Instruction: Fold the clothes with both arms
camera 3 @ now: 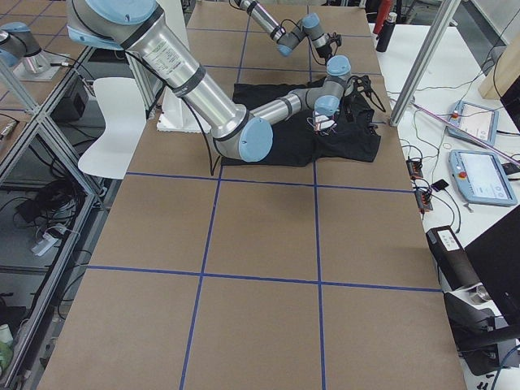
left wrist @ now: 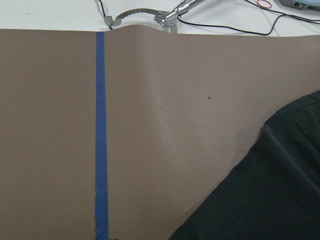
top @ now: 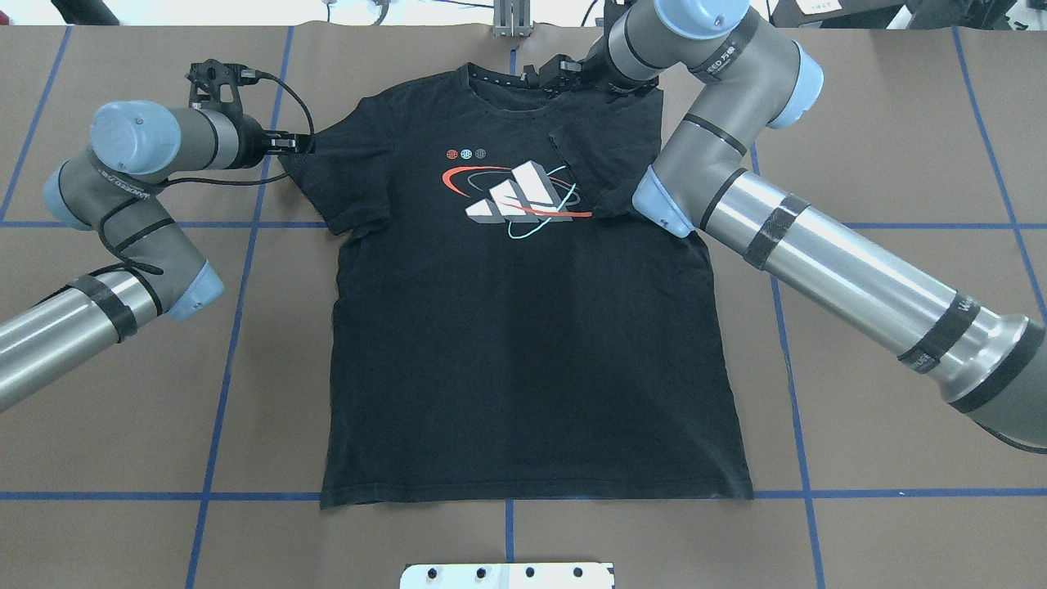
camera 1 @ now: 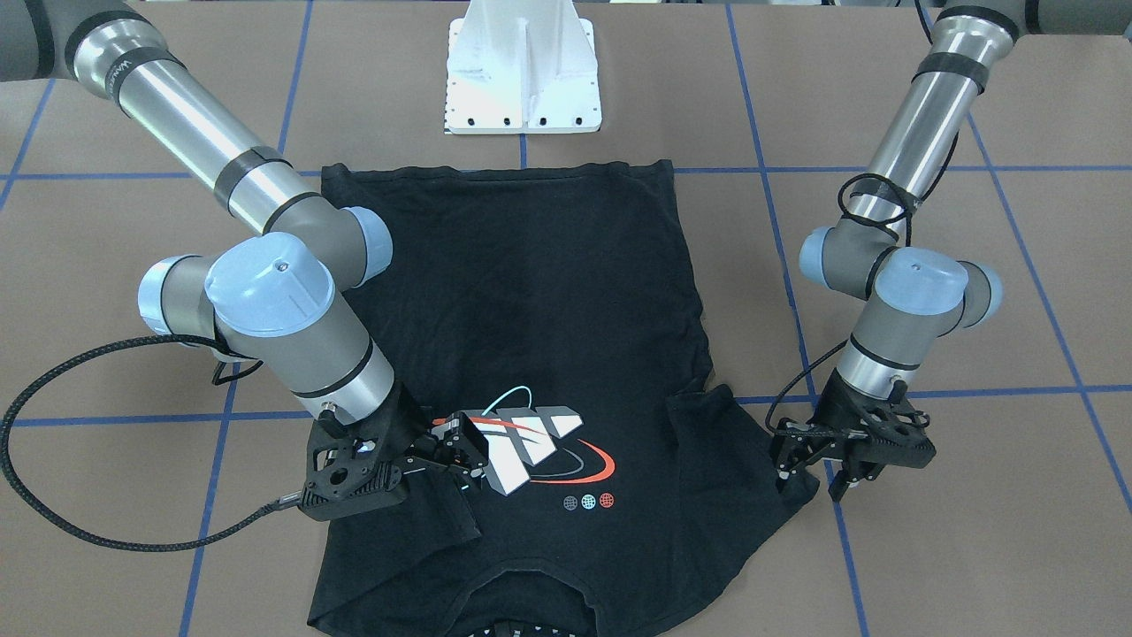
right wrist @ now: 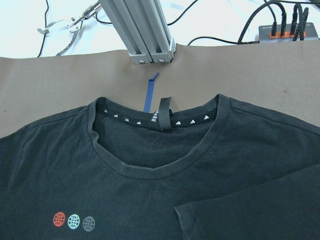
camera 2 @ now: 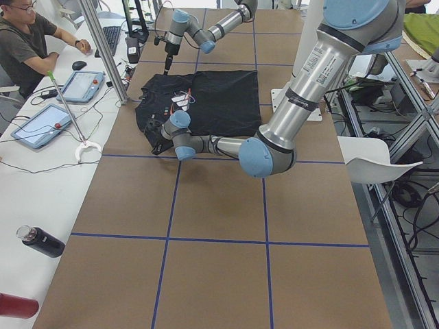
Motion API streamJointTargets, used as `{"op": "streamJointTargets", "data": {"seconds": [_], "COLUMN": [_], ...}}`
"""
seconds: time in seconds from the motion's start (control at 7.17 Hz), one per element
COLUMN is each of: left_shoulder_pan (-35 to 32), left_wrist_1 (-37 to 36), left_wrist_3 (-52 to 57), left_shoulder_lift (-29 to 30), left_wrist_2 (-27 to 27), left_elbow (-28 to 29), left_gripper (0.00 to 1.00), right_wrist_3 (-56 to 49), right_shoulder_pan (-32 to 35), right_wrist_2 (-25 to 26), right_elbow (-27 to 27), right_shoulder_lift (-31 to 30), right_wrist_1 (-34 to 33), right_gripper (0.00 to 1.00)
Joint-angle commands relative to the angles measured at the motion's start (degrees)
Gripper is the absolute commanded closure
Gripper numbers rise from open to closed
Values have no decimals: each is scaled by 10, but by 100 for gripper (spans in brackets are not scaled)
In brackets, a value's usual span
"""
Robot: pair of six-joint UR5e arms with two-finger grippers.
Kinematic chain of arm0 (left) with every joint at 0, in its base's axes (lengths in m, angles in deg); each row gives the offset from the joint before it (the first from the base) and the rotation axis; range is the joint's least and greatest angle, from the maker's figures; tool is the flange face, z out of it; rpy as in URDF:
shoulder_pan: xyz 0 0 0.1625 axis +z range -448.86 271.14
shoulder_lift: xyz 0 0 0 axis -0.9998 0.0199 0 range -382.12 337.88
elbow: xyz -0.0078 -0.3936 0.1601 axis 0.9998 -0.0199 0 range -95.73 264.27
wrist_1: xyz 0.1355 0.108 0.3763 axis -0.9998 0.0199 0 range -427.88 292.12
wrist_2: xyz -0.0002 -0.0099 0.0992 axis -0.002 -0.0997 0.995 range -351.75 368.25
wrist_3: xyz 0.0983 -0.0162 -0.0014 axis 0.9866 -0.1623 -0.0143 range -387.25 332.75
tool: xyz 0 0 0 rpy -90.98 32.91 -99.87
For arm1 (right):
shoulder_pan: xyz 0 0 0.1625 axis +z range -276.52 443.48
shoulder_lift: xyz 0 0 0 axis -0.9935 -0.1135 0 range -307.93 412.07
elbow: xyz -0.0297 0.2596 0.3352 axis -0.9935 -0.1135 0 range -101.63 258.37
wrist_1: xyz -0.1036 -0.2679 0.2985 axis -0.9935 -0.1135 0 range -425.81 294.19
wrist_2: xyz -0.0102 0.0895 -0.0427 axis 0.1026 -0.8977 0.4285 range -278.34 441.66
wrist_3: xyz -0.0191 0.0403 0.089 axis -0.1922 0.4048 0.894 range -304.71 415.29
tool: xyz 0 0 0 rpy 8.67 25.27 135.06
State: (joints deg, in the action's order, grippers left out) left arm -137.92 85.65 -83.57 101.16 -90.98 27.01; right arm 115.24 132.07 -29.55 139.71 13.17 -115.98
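The T-shirt [top: 523, 343] lies print-up in mid-frame. In the overhead view its right-hand sleeve [top: 605, 164] is already folded inward, while the left-hand sleeve [top: 327, 172] lies flat. The left gripper [camera 1: 809, 488], spread, hovers at that sleeve's edge and should pinch it next. The right gripper [camera 1: 467, 447] looks spread and holds nothing.

**Surroundings.** Note the brown table [top: 900, 540] marked with a blue tape grid [top: 233, 343]. A white pedestal base [camera 1: 523, 80] stands at one long edge. On the side bench you find a seated person [camera 2: 24, 41], a teach pendant [camera 2: 42, 125], a second pendant [camera 2: 82, 86], a black bottle [camera 2: 41, 241] and a red bottle [camera 2: 17, 305]. A white chair [camera 2: 370, 168] stands across the table from the bench.
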Motion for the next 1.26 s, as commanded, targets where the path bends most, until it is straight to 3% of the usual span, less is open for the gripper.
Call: {"op": "streamJointTargets", "data": {"seconds": [0.0,0.28,1.12], "left_shoulder_pan": [1,2,1], "left_wrist_1": [-1,-3,-3], "left_wrist_3": [2,4,8], "left_shoulder_lift": [-1,-1,-5], "left_wrist_2": [2,2,0], "left_elbow": [1,2,1], "left_gripper": [34,41,44], "right_wrist_3": [0,0,0], "right_shoulder_pan": [0,3,4], "right_wrist_2": [0,0,0], "right_elbow": [0,0,-1], "right_shoulder_lift": [0,-1,-3], "right_wrist_1": [1,0,0], "right_gripper": [1,1,1]}}
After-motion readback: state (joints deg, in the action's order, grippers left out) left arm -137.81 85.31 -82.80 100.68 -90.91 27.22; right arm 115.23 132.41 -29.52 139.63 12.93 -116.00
